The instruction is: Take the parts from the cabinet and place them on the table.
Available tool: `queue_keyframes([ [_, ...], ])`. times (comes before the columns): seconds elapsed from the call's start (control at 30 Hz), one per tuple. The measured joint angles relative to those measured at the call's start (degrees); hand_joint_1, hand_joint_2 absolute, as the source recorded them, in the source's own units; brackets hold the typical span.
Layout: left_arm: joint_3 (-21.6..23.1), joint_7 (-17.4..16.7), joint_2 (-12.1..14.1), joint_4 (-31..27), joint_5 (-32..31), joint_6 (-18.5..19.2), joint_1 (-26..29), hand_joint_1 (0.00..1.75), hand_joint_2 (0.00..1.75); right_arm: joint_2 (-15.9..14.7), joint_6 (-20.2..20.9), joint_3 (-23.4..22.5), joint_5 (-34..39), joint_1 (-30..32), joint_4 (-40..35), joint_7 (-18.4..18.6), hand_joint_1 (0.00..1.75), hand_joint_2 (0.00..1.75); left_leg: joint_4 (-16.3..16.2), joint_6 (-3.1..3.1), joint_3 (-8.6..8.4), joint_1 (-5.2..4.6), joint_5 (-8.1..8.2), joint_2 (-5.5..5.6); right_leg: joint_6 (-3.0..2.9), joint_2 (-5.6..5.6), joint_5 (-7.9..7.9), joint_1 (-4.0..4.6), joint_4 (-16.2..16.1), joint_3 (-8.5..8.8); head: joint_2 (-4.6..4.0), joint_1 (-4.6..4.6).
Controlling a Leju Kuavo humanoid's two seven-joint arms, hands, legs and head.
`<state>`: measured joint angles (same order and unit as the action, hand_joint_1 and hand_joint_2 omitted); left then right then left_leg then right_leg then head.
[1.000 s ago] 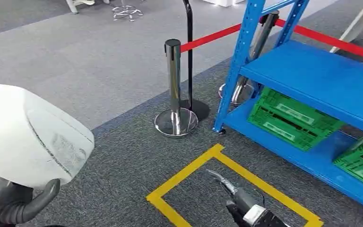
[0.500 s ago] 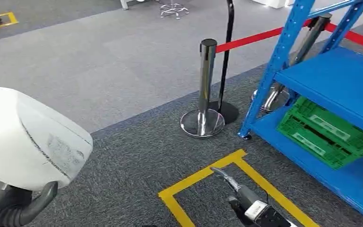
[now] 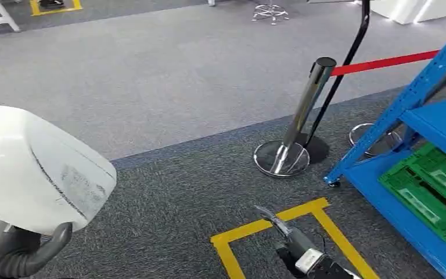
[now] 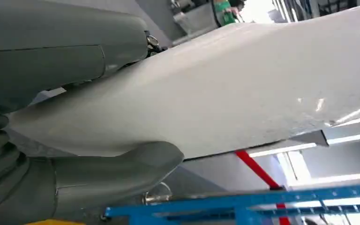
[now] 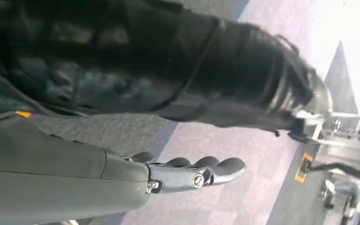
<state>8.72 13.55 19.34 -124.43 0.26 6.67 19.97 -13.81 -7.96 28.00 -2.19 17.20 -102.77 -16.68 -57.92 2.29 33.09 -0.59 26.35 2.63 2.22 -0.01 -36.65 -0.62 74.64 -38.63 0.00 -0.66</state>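
left hand (image 3: 17,250) cupped under white part (image 3: 35,165); right hand (image 5: 192,173) low, seemingly empty, fingers straight

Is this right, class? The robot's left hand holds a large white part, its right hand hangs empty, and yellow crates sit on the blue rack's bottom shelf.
One detail is wrong: the crates on the blue rack are green, not yellow, as the head view shows. The left hand does hold the large white part, and the right hand hangs empty.
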Motion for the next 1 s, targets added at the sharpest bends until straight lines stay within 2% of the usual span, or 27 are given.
queue_keyframes([
  [0.03,0.0,0.0,0.0,0.0,0.0,0.0,0.0,1.75,1.75,0.0,0.0,0.0,0.0,-0.1,0.0,0.0,0.00,0.00,0.0,-0.05,-0.19,0.01,0.06,0.81,-0.04,0.14,2.98,-0.04,-3.6,1.09,0.00,0.11],
  [0.07,0.0,0.0,0.0,0.0,0.0,0.0,0.0,1.75,1.75,0.0,0.0,0.0,0.0,-0.1,0.0,0.0,0.00,0.00,-0.1,-0.14,-0.37,0.04,0.18,1.49,-0.15,0.63,5.97,-0.06,-8.3,2.91,0.00,0.04],
  [0.1,0.0,0.0,0.0,0.0,0.0,0.0,0.0,1.75,1.75,0.0,0.0,0.0,0.0,-0.1,0.0,0.0,0.00,0.00,-0.3,-0.33,-0.37,0.17,0.38,2.08,-0.33,2.77,8.55,-0.22,-13.2,4.82,0.00,0.11],
  [0.13,0.0,0.0,0.0,0.0,0.0,0.0,-0.1,1.75,1.75,0.0,0.0,0.0,0.0,-0.1,0.0,0.0,0.00,0.00,-0.7,-0.71,-0.04,-0.09,0.64,2.66,-0.58,5.61,7.82,-0.46,-15.1,5.47,0.00,0.00],
  [0.17,0.0,0.0,0.0,0.0,0.0,0.0,-0.1,1.75,1.75,0.0,0.0,0.0,0.0,-0.1,0.0,0.0,0.00,0.00,-0.9,-1.01,0.37,0.19,0.63,3.43,-0.55,4.99,7.72,-0.42,-15.6,6.22,0.00,0.00],
  [0.23,0.0,0.0,0.0,0.0,0.0,0.0,0.1,1.75,1.75,0.0,0.0,0.0,0.0,-0.1,0.0,0.0,0.00,0.00,-0.7,-1.79,0.68,0.62,0.26,4.39,-1.05,4.21,7.81,-0.01,-15.6,6.26,0.00,0.02],
  [0.47,0.0,0.0,0.0,0.0,0.0,0.0,0.1,1.75,1.75,0.0,0.0,0.0,0.0,-0.1,-0.1,0.0,0.00,0.00,-0.7,-1.86,0.68,0.68,0.23,4.51,-1.09,4.12,7.83,0.02,-15.6,6.27,0.00,0.02],
  [0.5,-0.1,0.0,0.0,0.0,0.0,0.0,0.1,1.75,1.75,0.0,0.0,0.0,0.0,-0.1,-0.1,0.0,0.00,0.00,-0.7,-2.36,0.71,0.66,0.32,5.50,-1.65,2.93,8.17,-0.51,-16.4,6.81,0.00,-0.04],
  [0.53,-0.1,0.0,0.0,0.0,0.0,0.0,0.2,1.75,1.75,0.0,0.0,0.1,0.0,-0.2,-0.1,0.0,0.00,0.00,-1.8,-2.52,1.01,0.45,1.04,3.00,-1.86,2.08,8.22,-0.45,-16.7,7.22,0.00,-0.07],
  [0.57,-0.2,0.0,0.0,0.0,0.0,-0.1,0.1,1.75,1.75,0.0,0.0,0.0,0.0,0.0,-0.1,0.0,0.00,0.00,-15.1,-3.53,7.59,0.94,7.48,-1.71,-2.41,-0.54,7.77,-0.31,-16.8,7.68,0.00,-0.39],
  [0.6,-0.5,0.0,0.1,0.0,0.3,-0.2,0.7,1.75,1.75,0.0,0.0,0.1,-0.2,-0.1,-0.1,0.1,0.00,0.00,-3.7,-3.70,1.93,1.52,-0.59,-4.12,-1.70,-3.98,6.82,-0.32,-16.8,8.90,0.00,-0.44],
  [0.63,-0.7,0.0,0.2,0.0,0.3,-0.2,0.7,1.75,1.75,0.0,0.0,0.1,-0.2,-0.2,-0.1,0.1,0.00,0.00,-1.2,-3.52,0.53,1.01,0.07,-6.43,-1.34,-4.48,6.53,-0.10,-16.8,9.02,0.00,-0.41],
  [0.67,-0.7,0.0,0.2,0.0,0.3,-0.2,0.8,1.75,1.75,0.0,0.0,0.1,-0.2,-0.3,-0.1,0.2,0.00,0.00,-0.8,-2.88,0.59,0.80,-0.04,-5.79,-0.90,-4.75,6.24,0.16,-16.7,8.94,0.00,-0.39],
  [0.77,-1.3,0.0,0.4,0.0,0.3,-0.2,1.6,1.75,1.75,0.0,0.5,0.1,-0.2,-0.5,-0.1,0.2,0.00,0.00,-0.7,-1.90,0.92,0.36,0.02,-4.05,0.17,-6.28,6.09,-0.08,-17.3,9.82,0.00,-0.33],
  [0.8,-1.4,0.0,0.4,-0.1,0.3,-0.2,1.8,1.75,1.75,0.0,0.6,0.1,-0.2,-0.6,-0.1,0.3,0.00,0.00,0.0,-1.27,0.34,0.89,-0.32,-3.52,0.70,-5.60,5.55,-0.39,-17.1,9.28,0.00,-0.35],
  [0.83,-1.6,0.0,0.4,-0.2,0.4,-0.2,2.0,1.75,1.75,0.0,0.7,0.1,-0.2,-0.7,-0.1,0.3,0.00,0.00,0.1,-1.07,0.21,0.82,-0.28,-3.27,0.71,-3.20,4.53,-0.40,-15.6,8.97,0.00,-0.04],
  [0.87,-1.6,0.0,0.5,-0.2,0.4,-0.2,2.0,1.75,1.75,0.1,0.7,0.1,-0.1,-0.9,-0.1,0.3,0.00,0.00,0.1,-0.70,0.24,0.79,-0.26,-2.90,0.59,-1.53,2.60,-0.40,-12.2,7.34,0.00,0.15],
  [0.9,-1.6,-0.1,0.5,-0.2,0.4,-0.2,2.0,1.75,1.75,0.1,0.8,0.1,0.0,-0.9,0.0,0.3,0.00,0.00,0.1,-0.56,0.25,0.73,-0.22,-2.33,0.53,-0.66,0.49,-0.36,-7.3,4.82,0.00,0.26],
  [0.93,-1.6,-0.2,0.5,-0.2,0.4,-0.2,2.1,1.75,1.75,0.1,0.8,0.1,0.0,-0.7,0.1,0.4,0.00,0.00,0.0,-0.48,0.25,0.60,-0.17,-1.74,0.44,-0.25,-0.98,-0.28,-2.7,2.22,0.00,0.35],
  [0.97,-1.6,-0.2,0.5,-0.2,0.4,-0.3,2.3,1.75,1.75,0.1,0.9,0.1,0.1,-0.6,0.2,0.4,0.00,0.00,0.0,-0.39,0.23,0.47,-0.11,-1.14,0.31,-0.13,-1.46,-0.16,0.3,0.22,0.00,0.31],
  [1.0,-1.6,-0.3,0.5,-0.2,0.4,-0.3,2.4,1.75,1.75,0.1,0.9,0.1,0.1,-0.6,0.3,0.4,0.00,0.00,0.0,-0.37,0.16,0.38,-0.09,-0.45,0.11,-0.09,-0.37,-0.06,0.5,-0.46,0.00,0.33],
])
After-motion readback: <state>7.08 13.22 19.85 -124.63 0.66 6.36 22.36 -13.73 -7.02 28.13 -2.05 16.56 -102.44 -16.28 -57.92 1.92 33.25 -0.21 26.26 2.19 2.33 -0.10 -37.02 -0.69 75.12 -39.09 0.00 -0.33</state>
